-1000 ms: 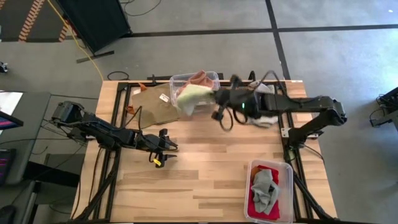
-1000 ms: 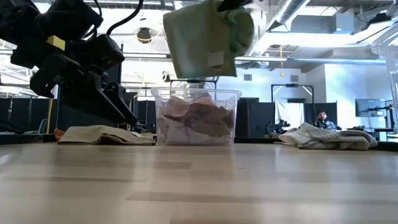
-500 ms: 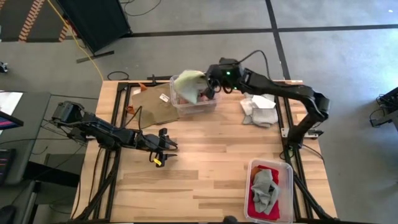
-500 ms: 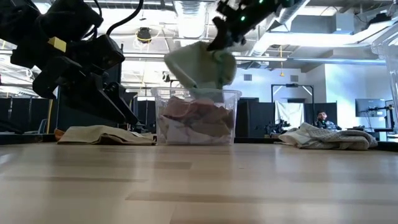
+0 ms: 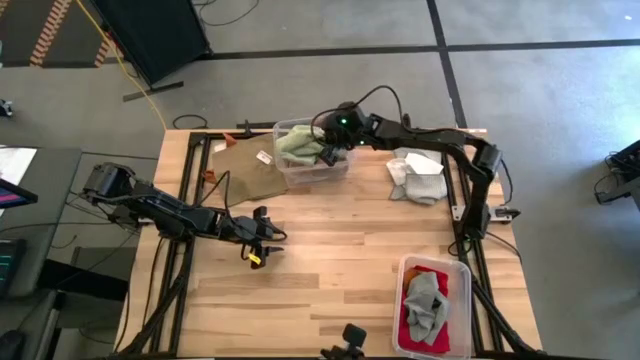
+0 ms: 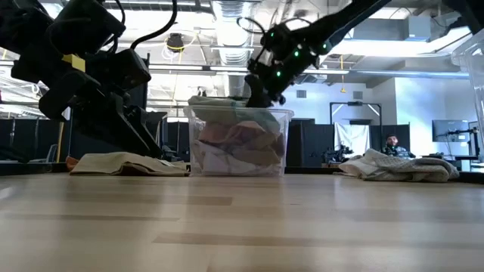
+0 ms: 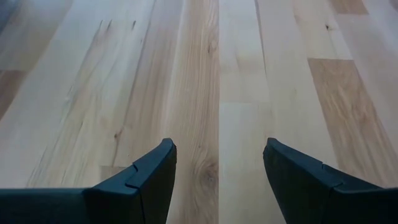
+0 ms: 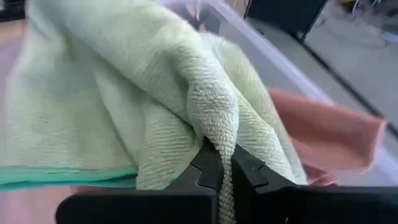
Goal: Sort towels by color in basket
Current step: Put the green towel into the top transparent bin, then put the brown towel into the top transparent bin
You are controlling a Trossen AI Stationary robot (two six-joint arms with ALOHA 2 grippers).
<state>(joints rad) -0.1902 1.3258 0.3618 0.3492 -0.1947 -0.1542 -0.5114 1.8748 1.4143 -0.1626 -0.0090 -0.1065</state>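
We see the right gripper (image 5: pixel 325 150) pinching a fold of the light green towel (image 5: pixel 297 146), which lies in the clear bin (image 5: pixel 318 175) at the table's far edge, on top of pink cloths (image 8: pixel 329 134). Left gripper (image 5: pixel 262 238) part open, low over bare table (image 5: pixel 340 250), holding nothing

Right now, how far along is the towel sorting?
Done: red and grey towels lie in the near clear bin. In hand: the right gripper is shut on a light green towel over the far clear bin. Left: the tan cloth and white towels.
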